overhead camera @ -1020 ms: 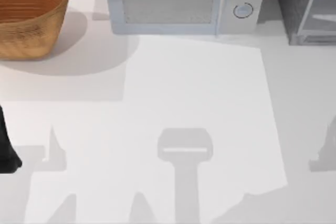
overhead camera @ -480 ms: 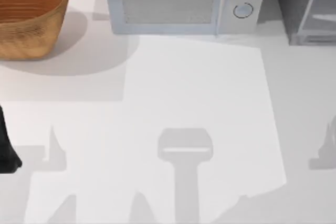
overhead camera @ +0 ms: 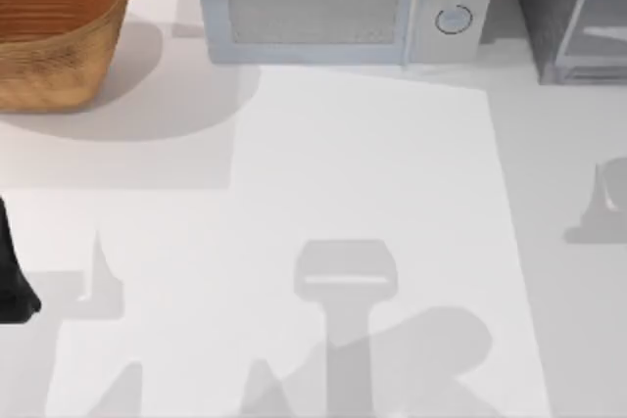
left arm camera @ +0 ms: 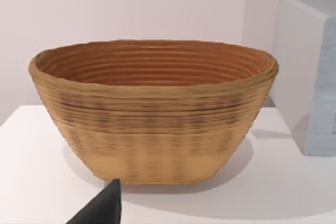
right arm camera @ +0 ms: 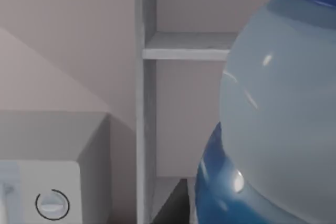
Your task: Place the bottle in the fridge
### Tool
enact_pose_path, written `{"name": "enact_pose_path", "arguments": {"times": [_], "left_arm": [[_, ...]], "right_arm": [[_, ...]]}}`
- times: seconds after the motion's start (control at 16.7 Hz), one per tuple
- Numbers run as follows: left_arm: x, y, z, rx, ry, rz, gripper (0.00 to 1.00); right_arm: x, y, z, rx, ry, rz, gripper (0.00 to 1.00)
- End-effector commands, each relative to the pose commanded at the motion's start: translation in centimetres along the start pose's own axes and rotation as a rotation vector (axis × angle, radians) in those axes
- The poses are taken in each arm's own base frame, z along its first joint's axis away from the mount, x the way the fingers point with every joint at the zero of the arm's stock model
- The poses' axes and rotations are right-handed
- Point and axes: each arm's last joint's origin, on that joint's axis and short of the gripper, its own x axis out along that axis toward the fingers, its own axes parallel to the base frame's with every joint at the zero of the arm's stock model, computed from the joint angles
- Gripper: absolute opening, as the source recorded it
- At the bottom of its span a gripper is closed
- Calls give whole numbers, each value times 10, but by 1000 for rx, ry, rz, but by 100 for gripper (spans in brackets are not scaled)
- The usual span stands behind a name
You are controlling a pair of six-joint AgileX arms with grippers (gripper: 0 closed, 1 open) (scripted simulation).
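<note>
Right wrist view: bottle (right arm camera: 278,114) close up, blue label low, blue cap at top, in front of the open fridge (right arm camera: 149,103) with its inner shelf. Fridge sits at the table's (overhead camera: 362,173) 1 o'clock corner. Left arm (overhead camera: 12,281) parked at 9 o'clock. Can't tell either end effector's state.

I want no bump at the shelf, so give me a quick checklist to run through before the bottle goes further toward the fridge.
1. Bottle close before the right wrist camera, blue cap up: ok.
2. Grip of the right pincer on the bottle: cannot tell.
3. Fridge interior open, shelf in sight ahead: ok.
4. Bottle already inside the fridge: not ok, it is in front of the opening.
5. Microwave beside the fridge, door shut, apart from the bottle: ok.
6. Left pincer parked at the table's left side, facing the basket: ok.
</note>
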Motion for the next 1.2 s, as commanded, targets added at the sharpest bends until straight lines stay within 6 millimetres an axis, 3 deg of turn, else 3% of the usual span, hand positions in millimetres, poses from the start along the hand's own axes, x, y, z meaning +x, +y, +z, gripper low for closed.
{"name": "enact_pose_path", "arguments": {"times": [0.18, 0.36, 0.54, 0.72, 0.96, 1.2], "left_arm": [[0, 0, 0, 0, 0, 0, 100], [0, 0, 0, 0, 0, 0, 100], [0, 0, 0, 0, 0, 0, 100], [0, 0, 0, 0, 0, 0, 100], [0, 0, 0, 0, 0, 0, 100], [0, 0, 0, 0, 0, 0, 100]], "right_arm": [[47, -9, 14, -10, 5, 9, 1], [105, -24, 7, -16, 27, 18, 1], [161, -44, -27, -13, 67, 20, 1], [203, -64, -77, -3, 112, 15, 1], [231, -86, -139, 9, 150, -1, 1], [239, -96, -166, 14, 161, -13, 1]]}}
